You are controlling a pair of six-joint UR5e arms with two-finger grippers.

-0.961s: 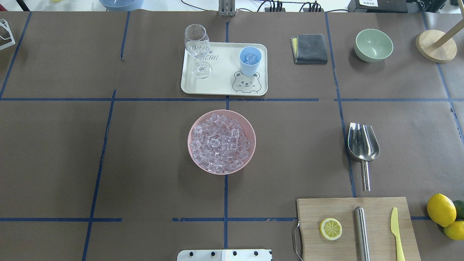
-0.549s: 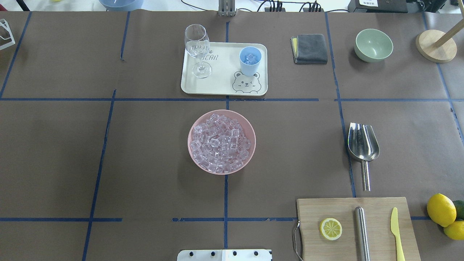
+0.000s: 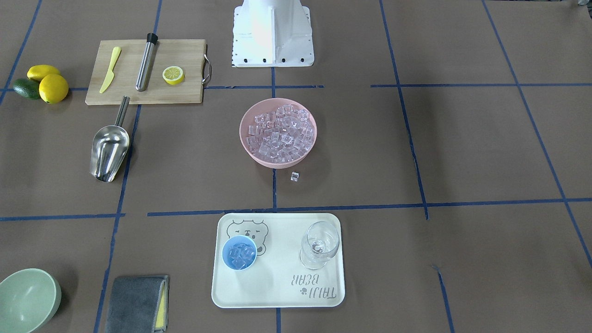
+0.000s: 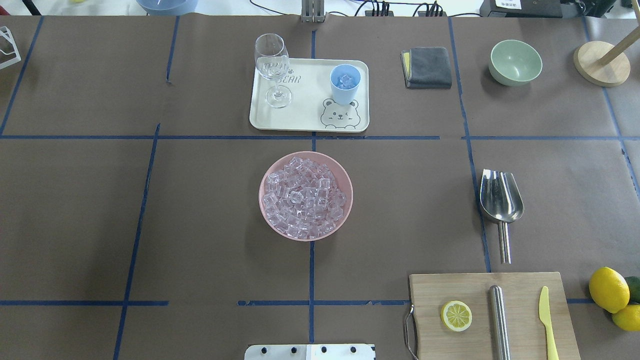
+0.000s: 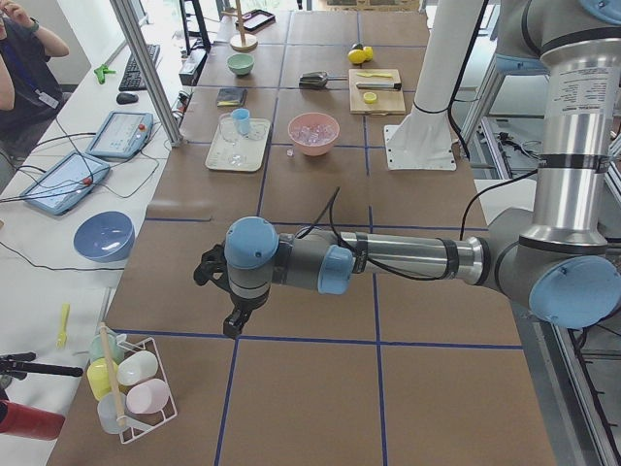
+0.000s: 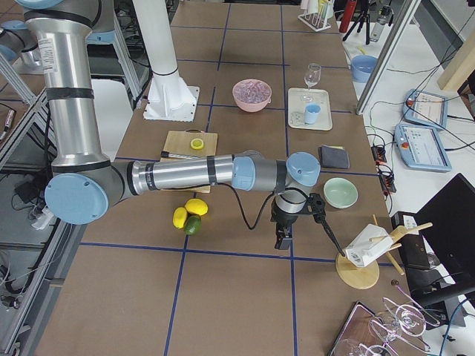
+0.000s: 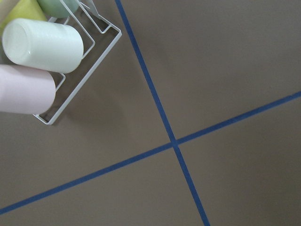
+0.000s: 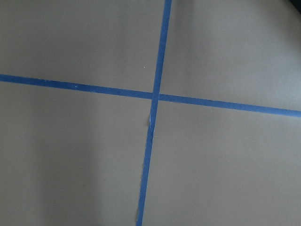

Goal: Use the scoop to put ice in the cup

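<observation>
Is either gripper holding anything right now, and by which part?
Nothing seen held. The scoop lies free on the table; left gripper and right gripper hang far from it.

A wine glass (image 4: pixel 272 67) stands on the bear tray (image 4: pixel 305 102), far centre; a lemon half (image 4: pixel 456 315) lies on the cutting board (image 4: pixel 522 320), near right; green bowl (image 4: pixel 515 62) far right.
</observation>
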